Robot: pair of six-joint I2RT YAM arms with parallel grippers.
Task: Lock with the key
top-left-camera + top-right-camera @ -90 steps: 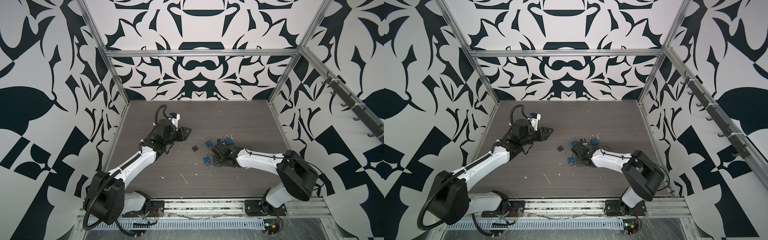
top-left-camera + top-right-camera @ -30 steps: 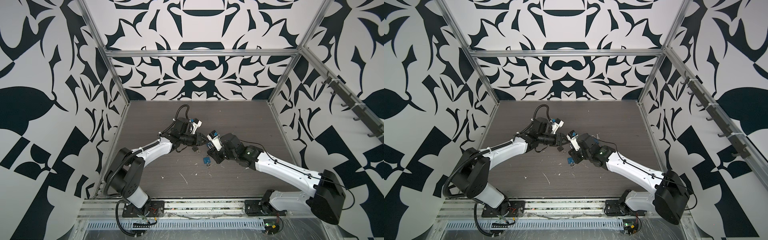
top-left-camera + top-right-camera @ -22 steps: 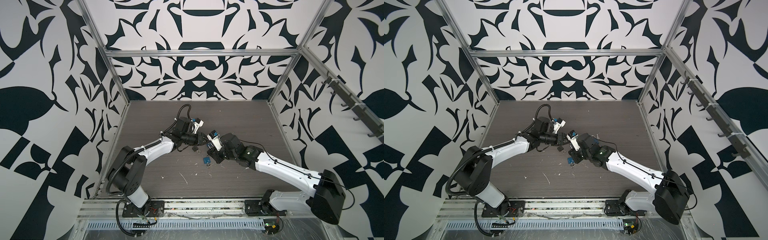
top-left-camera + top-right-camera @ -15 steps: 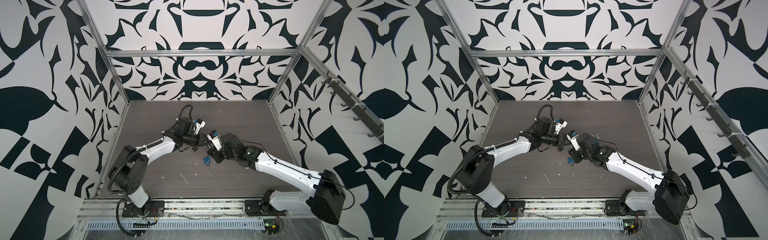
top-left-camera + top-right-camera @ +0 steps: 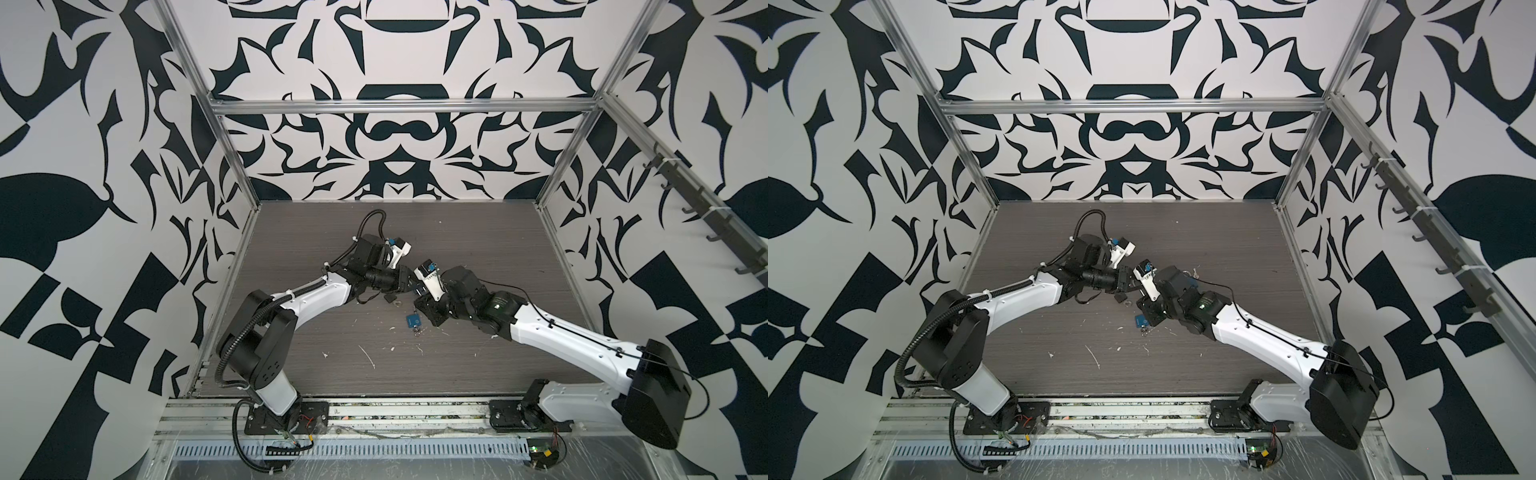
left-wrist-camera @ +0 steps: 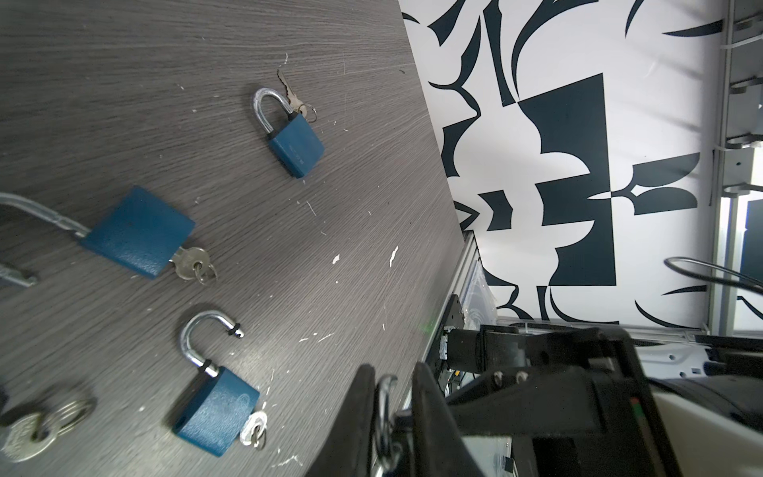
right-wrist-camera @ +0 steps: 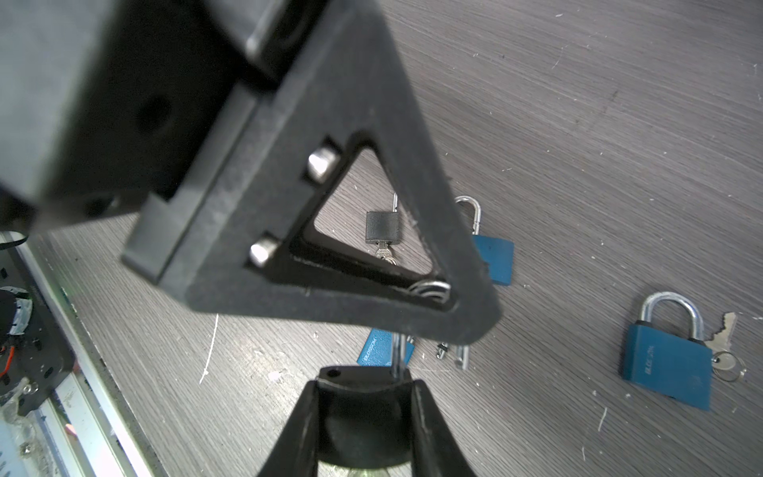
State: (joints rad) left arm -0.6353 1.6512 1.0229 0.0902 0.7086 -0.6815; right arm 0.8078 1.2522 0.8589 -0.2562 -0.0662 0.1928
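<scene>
My right gripper [image 7: 363, 386] was clamped on a dark padlock [image 7: 359, 373], lifted clear of the table [image 5: 457, 365]. A round hole showed in the padlock's top, and a thin silver leg [image 7: 398, 355] rose from it toward my left gripper [image 6: 394, 384]. That gripper's fingers stood close on either side of a silver loop [image 6: 386, 398]; whether they pinched it I could not tell.

Under both grippers ran grey wood-grain board, scuffed and strewn with white flecks [image 5: 369, 362]. Just below where the grippers met lay a small black padlock [image 7: 382, 227]. Near my right gripper lay three blue padlocks [image 6: 295, 144], two with shackles open.

Around me stood walls [image 5: 395, 54] of black-and-white pattern on an aluminium frame [image 5: 399, 106]. A hook rail [image 5: 721, 228] hung well off beyond my right arm.
</scene>
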